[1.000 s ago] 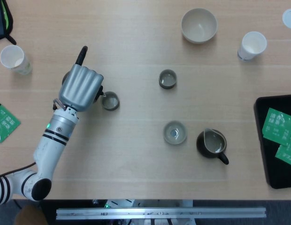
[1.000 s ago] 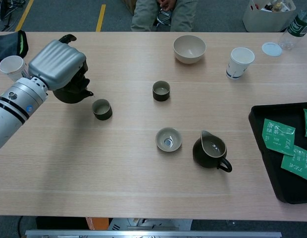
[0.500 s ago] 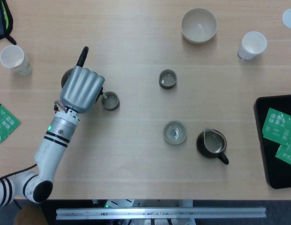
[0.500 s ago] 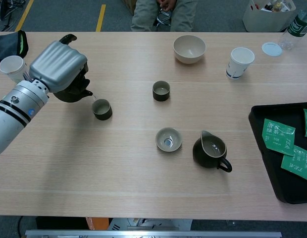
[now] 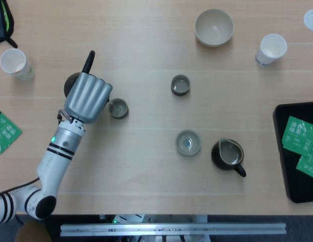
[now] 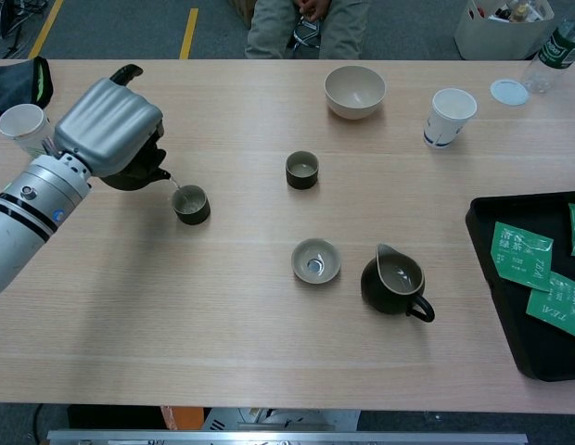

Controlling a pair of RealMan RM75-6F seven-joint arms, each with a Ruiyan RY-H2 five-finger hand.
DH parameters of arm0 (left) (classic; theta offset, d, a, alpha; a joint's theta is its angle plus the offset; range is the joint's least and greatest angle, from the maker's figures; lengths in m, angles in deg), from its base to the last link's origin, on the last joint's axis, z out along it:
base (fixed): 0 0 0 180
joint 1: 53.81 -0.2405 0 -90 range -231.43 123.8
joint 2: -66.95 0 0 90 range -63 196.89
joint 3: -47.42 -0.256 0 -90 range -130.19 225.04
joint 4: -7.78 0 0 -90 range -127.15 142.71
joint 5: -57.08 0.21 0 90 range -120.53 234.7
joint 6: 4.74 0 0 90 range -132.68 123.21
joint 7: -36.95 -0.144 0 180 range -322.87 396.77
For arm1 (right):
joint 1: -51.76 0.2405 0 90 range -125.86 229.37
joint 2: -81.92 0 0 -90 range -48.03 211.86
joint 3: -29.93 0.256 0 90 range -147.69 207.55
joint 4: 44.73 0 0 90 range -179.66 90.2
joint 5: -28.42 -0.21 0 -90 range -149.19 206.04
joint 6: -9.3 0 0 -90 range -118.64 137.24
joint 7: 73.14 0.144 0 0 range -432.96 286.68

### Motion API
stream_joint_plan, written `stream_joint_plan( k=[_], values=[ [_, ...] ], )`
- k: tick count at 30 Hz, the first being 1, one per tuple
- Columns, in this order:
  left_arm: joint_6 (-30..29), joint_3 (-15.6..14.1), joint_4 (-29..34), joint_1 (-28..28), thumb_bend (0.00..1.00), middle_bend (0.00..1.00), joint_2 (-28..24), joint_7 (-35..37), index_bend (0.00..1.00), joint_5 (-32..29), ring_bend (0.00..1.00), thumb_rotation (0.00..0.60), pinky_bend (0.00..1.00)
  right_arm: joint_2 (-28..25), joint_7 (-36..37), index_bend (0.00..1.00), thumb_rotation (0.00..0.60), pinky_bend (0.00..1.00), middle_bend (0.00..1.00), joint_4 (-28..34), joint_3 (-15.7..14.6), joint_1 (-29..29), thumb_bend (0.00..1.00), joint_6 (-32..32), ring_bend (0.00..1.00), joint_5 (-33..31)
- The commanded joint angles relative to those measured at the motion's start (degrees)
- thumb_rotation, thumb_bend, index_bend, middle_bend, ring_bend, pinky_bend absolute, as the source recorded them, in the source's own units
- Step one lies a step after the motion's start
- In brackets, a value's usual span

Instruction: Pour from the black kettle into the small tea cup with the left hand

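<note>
My left hand (image 5: pixel 87 97) (image 6: pixel 108 123) grips the black kettle (image 6: pixel 137 171), mostly hidden under the metal fingers; its black handle tip (image 5: pixel 88 59) sticks out behind. The kettle is tilted with its spout over the small dark tea cup (image 5: pixel 118 108) (image 6: pixel 191 204), and a thin stream of liquid falls from the spout into the cup. The right hand shows in neither view.
A second dark cup (image 5: pixel 180 84), a glass lid-like dish (image 5: pixel 188 142) and a dark pitcher (image 5: pixel 228 154) stand mid-table. A beige bowl (image 5: pixel 213 27) and paper cups (image 5: pixel 271 48) (image 5: pixel 16 64) sit at the back. A black tray (image 5: pixel 298 191) with green packets lies at the right.
The left hand has tipped the kettle a little further toward the small cup, and a stream of liquid now runs from the spout into it.
</note>
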Motion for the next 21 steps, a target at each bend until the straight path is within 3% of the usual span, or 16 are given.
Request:
stream_joint_plan(
  k=[1,21],
  values=[
    [-0.27,-0.05,-0.44,-0.15,0.4,1.0,0.12,-0.36,0.87,0.57,0.83,0.6,0.11,0.04,0.04,0.33,0.6,0.24,0.33,-0.06,-0.01,0.01,0.15,0.03,0.22,0.01],
    [0.2,0.48,-1.69,-0.81,0.4,1.0,0.55,-0.25,0.87,2.02,0.83,0.6,0.11,-0.18,0.34,0.33,0.6,0.24,0.33,-0.08,0.08,-0.55,0.15,-0.69,0.22,-0.2]
  ],
)
